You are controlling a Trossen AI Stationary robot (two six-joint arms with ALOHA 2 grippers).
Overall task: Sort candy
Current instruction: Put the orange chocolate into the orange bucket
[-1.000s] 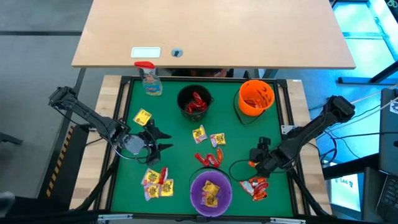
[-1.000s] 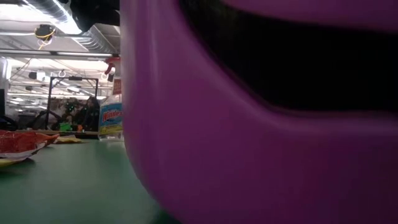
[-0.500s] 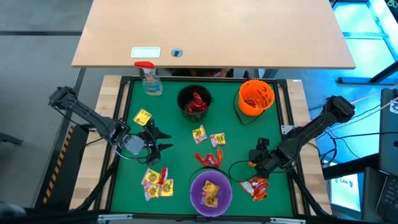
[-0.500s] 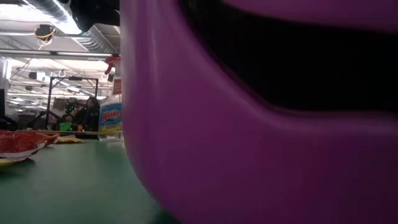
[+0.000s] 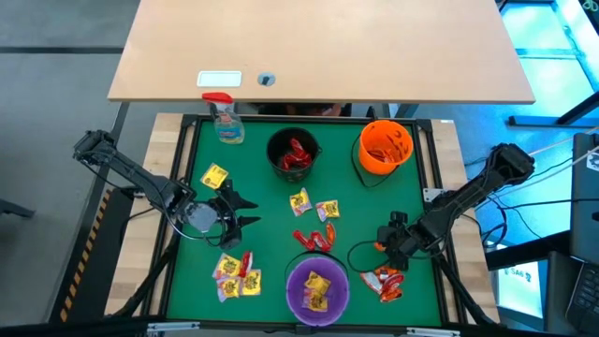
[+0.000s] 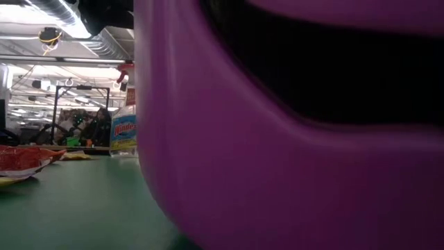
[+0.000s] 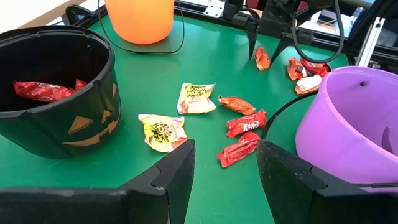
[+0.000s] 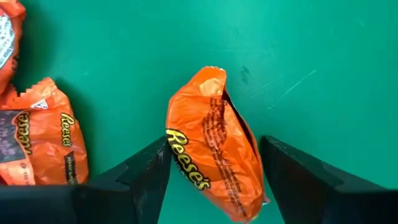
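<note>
Barely anything has moved since the earlier frame: the right tool has edged a little lower over the same spot, and everything else lies where it was. Its fingers stand apart, one on each side of an orange packet that lies on the green tabletop; whether they touch it cannot be told. Just beside that packet, on one side of the tool, lie more orange packets. In the high view this small orange heap sits just below the tool, near the tabletop's right edge.

Well apart from it, the left tool hangs with its fingers apart and nothing between them. Ahead of it lie two yellow packets and some red packets. A black bowl with red packets inside stands to one side of it, a purple bowl to the other, and an orange bowl stands farther off. Behind the left tool, nearer the tabletop's front edge, lies a heap of yellow and red packets, and one yellow packet lies alone on the tool's other side, toward the far edge. A spray bottle stands in the far corner.
</note>
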